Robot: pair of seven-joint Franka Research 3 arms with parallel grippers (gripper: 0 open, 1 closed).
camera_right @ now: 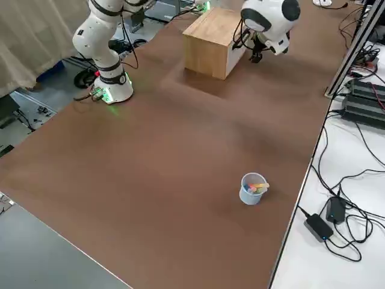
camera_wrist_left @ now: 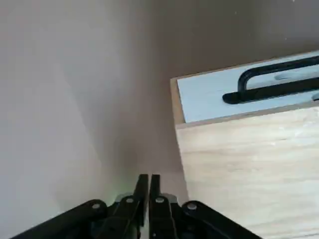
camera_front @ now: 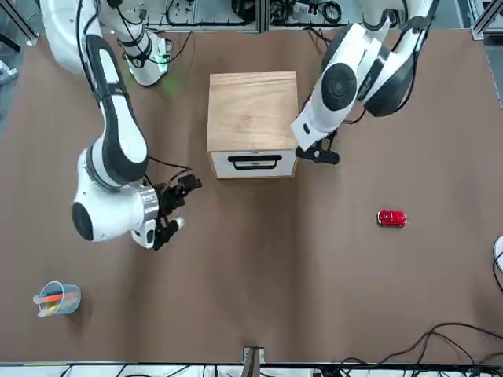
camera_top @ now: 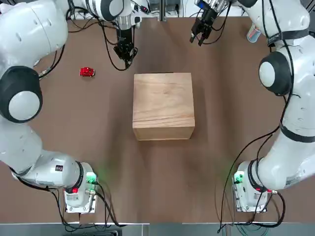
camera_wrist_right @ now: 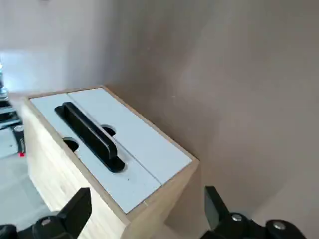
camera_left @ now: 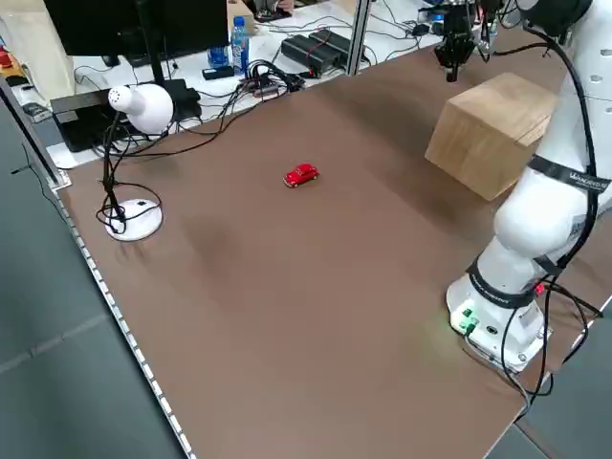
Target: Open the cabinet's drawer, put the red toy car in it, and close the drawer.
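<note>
Counted two claws: left [camera_wrist_left: 148, 177], right [camera_wrist_right: 148, 191]. Near left claw, counted one box [camera_front: 251, 114] with one handle [camera_front: 255, 162], one red car [camera_top: 87, 72]. Nearer right claw, counted one cup [camera_front: 60, 299].

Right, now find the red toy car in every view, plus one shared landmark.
Top: red toy car, left of the cabinet.
Front: right of centre.
Left side: upper middle.
Right side: not visible.
Left wrist: not visible.
Right wrist: not identifiable.
Landmark: the cabinet, in all six.

Pretty clearly a robotics lab: two white robot arms [camera_top: 29, 142] bolted to a big brown bench [camera_top: 147, 187], loose cables [camera_right: 355, 223] everywhere, plus a monitor [camera_left: 105, 33] behind.
</note>
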